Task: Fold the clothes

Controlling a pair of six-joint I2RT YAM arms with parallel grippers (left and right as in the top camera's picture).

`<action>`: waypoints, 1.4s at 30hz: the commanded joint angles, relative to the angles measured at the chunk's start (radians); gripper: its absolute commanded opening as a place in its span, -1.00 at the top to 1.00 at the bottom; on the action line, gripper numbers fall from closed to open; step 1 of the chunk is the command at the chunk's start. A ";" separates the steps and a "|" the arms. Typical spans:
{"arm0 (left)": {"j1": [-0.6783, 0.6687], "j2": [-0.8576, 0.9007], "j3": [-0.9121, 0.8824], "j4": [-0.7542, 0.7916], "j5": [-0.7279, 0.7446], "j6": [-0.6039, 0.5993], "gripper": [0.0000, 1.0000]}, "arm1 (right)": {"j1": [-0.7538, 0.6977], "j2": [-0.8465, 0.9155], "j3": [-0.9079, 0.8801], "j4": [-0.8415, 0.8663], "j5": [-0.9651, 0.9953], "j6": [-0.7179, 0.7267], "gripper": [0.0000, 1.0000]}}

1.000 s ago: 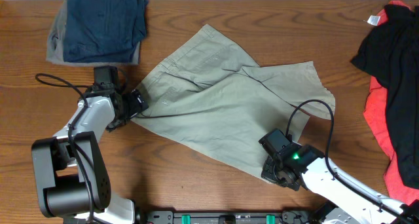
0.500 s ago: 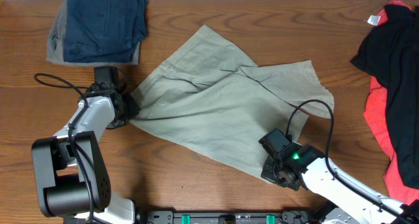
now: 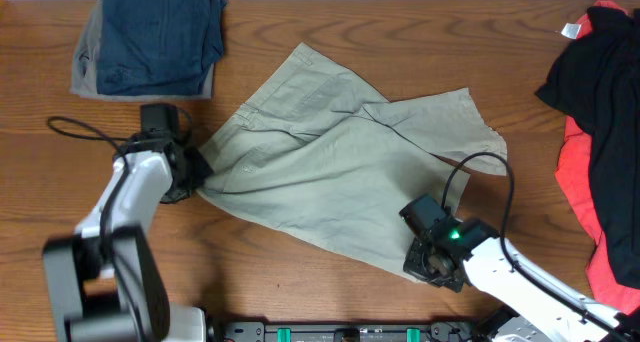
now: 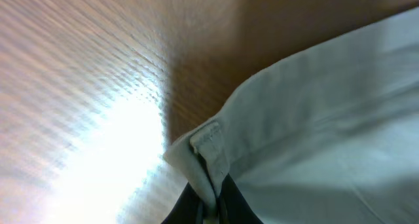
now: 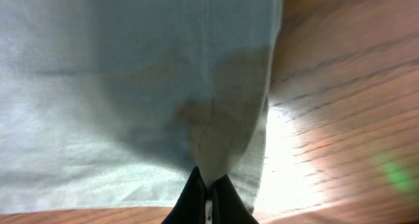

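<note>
The clothes, a pair of khaki-beige trousers (image 3: 330, 172), lie spread and rumpled across the middle of the wooden table. My left gripper (image 3: 198, 169) is shut on the waistband corner at the trousers' left edge; in the left wrist view the pinched waistband (image 4: 213, 152) rises between the dark fingers (image 4: 190, 207). At the lower right my right gripper (image 3: 418, 250) is shut on the hem of a leg; the right wrist view shows the cloth (image 5: 163, 86) gathered into its fingertips (image 5: 226, 204).
Folded navy and grey garments (image 3: 150, 37) sit at the back left. A black and coral-red pile (image 3: 600, 112) lies at the right edge. The right arm's cable (image 3: 480, 167) loops over the trousers' right side. Bare wood (image 3: 260, 272) shows along the front.
My left gripper closed on the waistband corner and has pulled it slightly; the trousers shifted a little left. The right gripper stayed shut on the hem.
</note>
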 commanded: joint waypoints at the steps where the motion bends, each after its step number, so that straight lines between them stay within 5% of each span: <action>1: 0.003 -0.173 0.011 -0.032 -0.012 -0.005 0.88 | -0.046 -0.039 0.089 -0.043 0.016 -0.082 0.98; 15: 0.003 -0.738 0.188 -0.296 0.106 -0.035 0.88 | -0.161 -0.175 0.634 -0.497 0.222 -0.216 0.98; 26: 0.003 -0.760 0.631 -0.622 0.138 -0.038 0.88 | -0.163 -0.228 1.083 -0.715 0.315 -0.261 0.98; 42: 0.003 -0.759 1.157 -0.757 0.197 -0.028 0.88 | -0.163 -0.235 1.544 -0.871 0.443 -0.275 0.98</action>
